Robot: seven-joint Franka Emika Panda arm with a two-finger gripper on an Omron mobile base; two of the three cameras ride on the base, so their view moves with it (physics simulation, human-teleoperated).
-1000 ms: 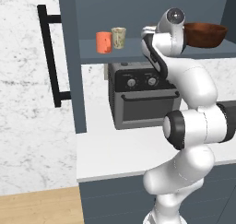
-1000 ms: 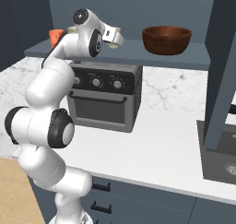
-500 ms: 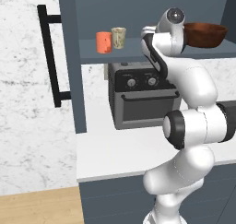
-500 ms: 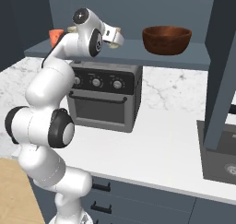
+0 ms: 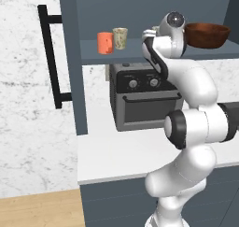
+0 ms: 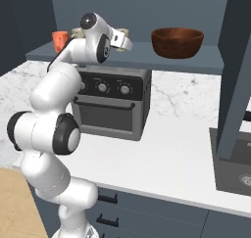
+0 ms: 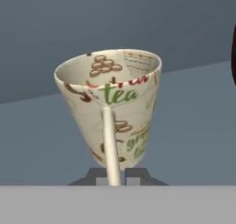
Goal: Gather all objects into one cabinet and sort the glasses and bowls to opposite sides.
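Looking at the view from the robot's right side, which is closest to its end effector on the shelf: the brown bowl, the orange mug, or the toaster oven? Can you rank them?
From the end effector, which is shut on a patterned cup:
1. Brown bowl, on the shelf just to the right in that view.
2. Toaster oven, below on the counter.
3. Orange mug, on the same shelf as the bowl, far to the left past the arm.

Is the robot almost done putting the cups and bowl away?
Partly. The orange mug and one cup stand together on the cabinet shelf, with the bowl far across. The gripper is shut on the second cup, which probably goes beside the others.
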